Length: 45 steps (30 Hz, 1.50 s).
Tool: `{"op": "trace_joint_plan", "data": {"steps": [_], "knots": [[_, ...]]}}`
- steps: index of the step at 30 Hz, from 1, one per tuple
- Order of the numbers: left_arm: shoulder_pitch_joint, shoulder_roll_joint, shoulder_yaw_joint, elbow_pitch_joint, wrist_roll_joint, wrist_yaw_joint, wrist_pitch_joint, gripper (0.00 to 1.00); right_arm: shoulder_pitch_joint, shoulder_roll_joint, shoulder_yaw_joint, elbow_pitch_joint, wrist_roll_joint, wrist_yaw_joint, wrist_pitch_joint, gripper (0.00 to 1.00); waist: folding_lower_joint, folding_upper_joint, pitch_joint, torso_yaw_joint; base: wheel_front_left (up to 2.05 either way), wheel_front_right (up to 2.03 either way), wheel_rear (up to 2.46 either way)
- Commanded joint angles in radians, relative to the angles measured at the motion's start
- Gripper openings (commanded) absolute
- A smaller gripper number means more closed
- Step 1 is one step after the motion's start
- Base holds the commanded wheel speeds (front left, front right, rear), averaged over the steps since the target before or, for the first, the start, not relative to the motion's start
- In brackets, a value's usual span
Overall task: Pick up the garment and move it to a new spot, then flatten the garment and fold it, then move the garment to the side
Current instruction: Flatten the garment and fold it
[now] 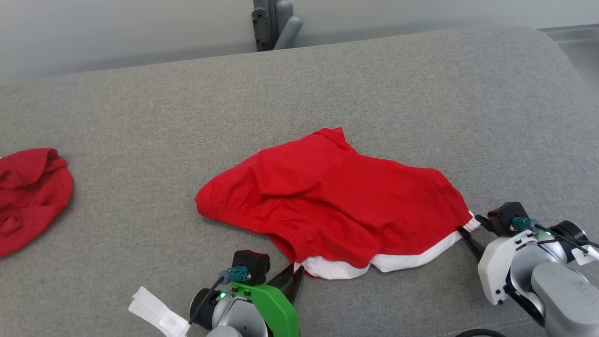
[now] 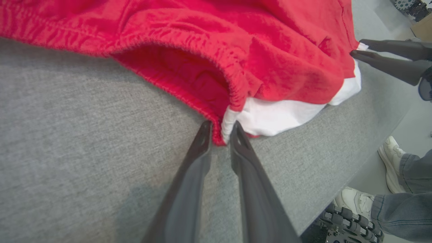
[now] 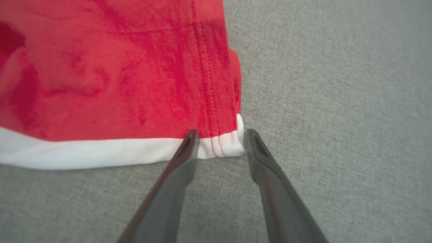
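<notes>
One pair of red shorts (image 1: 327,196) lies rumpled near the middle of the grey fabric-covered desk (image 1: 374,84), towards its near edge. A white band (image 1: 407,260) shows along the side closest to the robot.

The left gripper (image 1: 295,272) is down at the near left corner of the shorts, where the gathered waistband meets the white. Seen from its wrist, the two dark fingers (image 2: 202,141) stand close together, with that corner of cloth filling the narrow gap between them. Whether they truly clamp it or only bracket it, I cannot tell.

The right gripper (image 1: 463,230) is at the right-hand corner of the white band. Its fingers (image 3: 187,145) stand well apart. One overlaps the hem beside the red stitching and the other sits just beside the corner's edge, so the cloth lies between them unsqueezed.

Off to the left, a second red garment (image 1: 28,196) is cut off by the picture's edge. Past the desk's edge in the left wrist view, a person's pale shoes (image 2: 388,158) and denim cuffs show, the rest out of frame. A dark bracket-like thing (image 1: 273,23) behind the desk is hard to make out.
</notes>
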Motion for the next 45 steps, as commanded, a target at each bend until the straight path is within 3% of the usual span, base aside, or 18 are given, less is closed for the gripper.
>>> {"op": "trace_joint_plan", "data": {"steps": [1,3,11,15,18,22,23,28,33,36,39,42,45], "knots": [[-0.02,0.0,-0.003,0.009,-0.007,0.007,-0.007,0.01,-0.005,-0.003,0.008,0.012,0.008,-0.002,0.0,0.38,0.0,0.0,0.001,0.001,0.0,0.0,0.0],[-0.024,0.0,-0.007,0.017,-0.014,0.007,-0.012,0.0,-0.007,-0.003,0.014,0.015,0.013,-0.002,-0.003,0.0,0.0,0.0,0.001,0.001,0.0,0.0,0.0],[-0.034,0.001,-0.005,0.022,-0.043,0.007,-0.028,0.0,-0.022,-0.013,0.022,0.002,0.046,-0.002,-0.027,0.0,0.0,0.0,-0.003,0.003,0.0,0.0,0.0],[-0.004,0.022,0.031,-0.053,-0.091,-0.002,-0.022,0.0,-0.006,-0.023,-0.019,-0.063,0.147,-0.002,-0.039,0.0,0.0,0.0,-0.009,0.006,0.0,0.0,0.0],[0.032,0.059,0.06,-0.174,-0.131,-0.007,0.006,0.0,0.029,-0.054,-0.065,-0.193,0.297,-0.002,-0.011,0.0,0.0,0.0,-0.012,0.007,0.0,0.0,0.0],[0.099,0.128,0.101,-0.421,-0.199,-0.004,0.075,0.0,0.099,-0.122,-0.168,-0.46,0.57,-0.001,0.072,0.0,0.0,0.0,-0.014,0.009,0.0,0.0,0.0],[0.099,0.128,0.101,-0.421,-0.199,-0.004,0.075,0.0,0.099,-0.122,-0.168,-0.46,0.57,-0.001,0.072,0.0,0.0,0.0,-0.014,0.009,0.0,0.0,0.0],[0.134,0.204,0.162,-0.765,-0.304,0.02,0.191,0.0,0.184,-0.22,-0.342,-0.76,0.83,-0.001,0.159,0.0,0.0,0.0,0.005,0.015,0.0,0.0,0.0],[-0.004,0.26,0.239,-0.941,-0.395,0.05,0.331,0.0,0.149,-0.244,-0.486,-0.907,0.956,-0.001,0.194,0.0,0.0,0.0,0.071,0.027,0.0,0.0,0.0],[-0.184,0.272,0.282,-0.92,-0.438,0.073,0.428,0.0,0.039,-0.24,-0.529,-0.899,0.941,-0.001,0.223,0.0,0.0,0.0,0.137,0.035,0.0,0.0,0.0],[-0.417,0.267,0.315,-0.802,-0.461,0.103,0.506,0.0,-0.152,-0.183,-0.533,-0.819,0.902,-0.001,0.252,0.0,0.0,0.0,0.219,0.035,0.0,0.0,0.0],[-0.667,0.253,0.311,-0.635,-0.411,0.116,0.541,0.0,-0.401,-0.085,-0.546,-0.653,0.797,-0.001,0.251,0.0,0.0,0.0,0.308,0.028,0.0,0.0,0.0],[-0.88,0.217,0.302,-0.428,-0.346,0.111,0.501,0.0,-0.667,0.06,-0.584,-0.426,0.63,-0.001,0.187,0.0,0.0,0.0,0.376,0.016,0.0,0.0,0.0]]}}
